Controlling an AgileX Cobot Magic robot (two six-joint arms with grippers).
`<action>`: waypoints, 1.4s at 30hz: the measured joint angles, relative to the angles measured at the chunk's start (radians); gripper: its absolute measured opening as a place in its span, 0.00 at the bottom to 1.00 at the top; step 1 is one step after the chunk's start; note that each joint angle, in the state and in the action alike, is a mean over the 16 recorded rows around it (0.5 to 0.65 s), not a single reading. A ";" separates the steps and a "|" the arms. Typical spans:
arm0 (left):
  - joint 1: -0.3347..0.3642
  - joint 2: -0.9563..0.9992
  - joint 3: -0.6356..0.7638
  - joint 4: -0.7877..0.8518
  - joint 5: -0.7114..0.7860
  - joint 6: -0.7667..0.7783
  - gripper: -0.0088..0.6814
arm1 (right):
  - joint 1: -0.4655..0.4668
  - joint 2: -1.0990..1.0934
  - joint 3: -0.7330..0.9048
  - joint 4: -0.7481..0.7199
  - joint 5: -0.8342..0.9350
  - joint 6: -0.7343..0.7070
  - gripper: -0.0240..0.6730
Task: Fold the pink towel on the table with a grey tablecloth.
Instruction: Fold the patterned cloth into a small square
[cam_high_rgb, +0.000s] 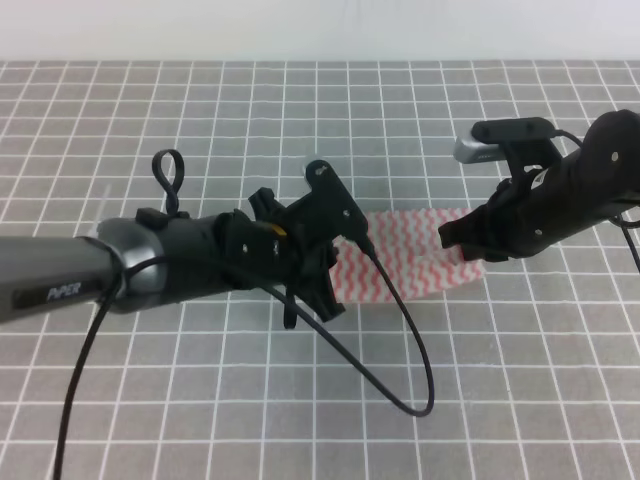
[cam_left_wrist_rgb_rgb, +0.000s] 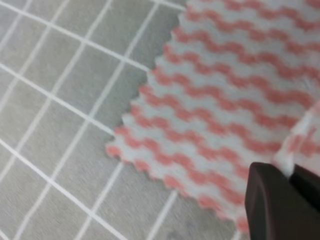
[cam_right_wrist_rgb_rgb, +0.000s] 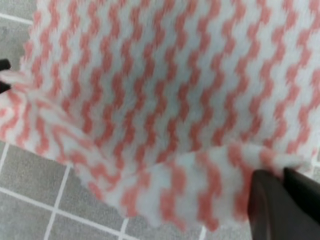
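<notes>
I have both pincers, left (cam_high_rgb: 335, 262) and right (cam_high_rgb: 462, 240), pinching the towel (cam_high_rgb: 410, 255) at table (cam_high_rgb: 200, 400) centre; mid-fold, I'd next carry the edges toward twelve o'clock together.

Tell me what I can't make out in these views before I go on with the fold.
- Exterior high: both arms cover the ends of the pink towel.
- Left wrist: left gripper cut off by the frame's corner; blurred.
- Right wrist: right gripper cut off likewise; the towel's far edges run out of frame.
</notes>
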 joint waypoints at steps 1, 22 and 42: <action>0.002 0.004 -0.005 0.000 0.002 0.000 0.01 | 0.000 0.000 0.000 0.000 -0.003 0.000 0.01; 0.024 0.047 -0.075 0.001 0.032 0.003 0.01 | -0.007 0.038 0.000 0.002 -0.065 -0.003 0.01; 0.030 0.071 -0.077 0.001 0.004 0.007 0.01 | -0.007 0.050 -0.001 0.002 -0.115 -0.004 0.01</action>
